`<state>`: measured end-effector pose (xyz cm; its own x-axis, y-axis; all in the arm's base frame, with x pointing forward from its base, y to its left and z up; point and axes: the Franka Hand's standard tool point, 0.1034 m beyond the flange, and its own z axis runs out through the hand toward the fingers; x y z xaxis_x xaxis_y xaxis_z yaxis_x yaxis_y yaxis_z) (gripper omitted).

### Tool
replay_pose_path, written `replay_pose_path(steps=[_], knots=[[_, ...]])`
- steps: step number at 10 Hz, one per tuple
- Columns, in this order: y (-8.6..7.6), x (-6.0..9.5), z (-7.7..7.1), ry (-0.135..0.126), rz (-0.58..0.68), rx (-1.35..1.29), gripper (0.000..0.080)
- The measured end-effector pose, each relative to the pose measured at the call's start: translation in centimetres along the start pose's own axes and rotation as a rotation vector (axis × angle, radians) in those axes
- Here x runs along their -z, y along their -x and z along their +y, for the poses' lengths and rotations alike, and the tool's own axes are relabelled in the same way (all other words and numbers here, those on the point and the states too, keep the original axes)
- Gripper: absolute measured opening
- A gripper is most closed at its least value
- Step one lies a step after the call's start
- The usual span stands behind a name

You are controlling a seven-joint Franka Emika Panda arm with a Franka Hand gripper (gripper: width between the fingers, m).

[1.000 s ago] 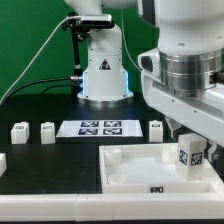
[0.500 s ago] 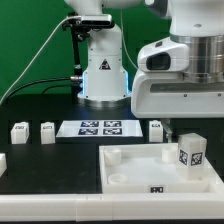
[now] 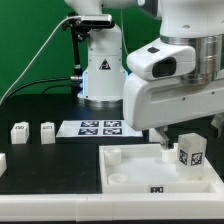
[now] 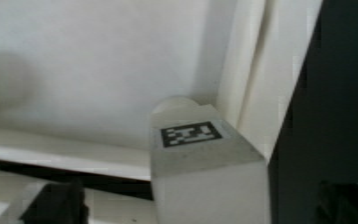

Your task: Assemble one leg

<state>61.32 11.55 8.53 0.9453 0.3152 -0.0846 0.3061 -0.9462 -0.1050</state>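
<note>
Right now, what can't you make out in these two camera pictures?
Claw: exterior view, the arm's housing covers its upper part; the fingers below can be seen open.
Leg: wrist view, blurred, top cut off by the picture edge; seated or not is unclear.
Marker board: exterior view, its end toward the view's right is behind the arm.
Tray: exterior view, right side cut by the frame edge.

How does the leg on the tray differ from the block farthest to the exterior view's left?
The leg stands in the tray's corner; that block sits on the black table, off the tray. The leg's square tag shows clearly; the block's marking is too small to read. Both are small and white.
</note>
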Motion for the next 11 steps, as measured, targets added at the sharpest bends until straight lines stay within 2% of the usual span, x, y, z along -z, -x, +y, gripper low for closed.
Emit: replay_pose_path(steps=[3,4,5,9,11], knots=[[0.01,-0.05,0.0,0.0,-0.001,-0.012,0.0648],[0.02,-0.06,0.0,0.0,-0.001,-0.012,0.0535],[0.02,-0.08,0.0,0.0,-0.001,-0.012,0.0286],[0.02,-0.08,0.02,-0.001,-0.001,-0.045,0.0291],[-0.01,-0.1,-0.17,-0.002,-0.001,-0.256,0.0291]])
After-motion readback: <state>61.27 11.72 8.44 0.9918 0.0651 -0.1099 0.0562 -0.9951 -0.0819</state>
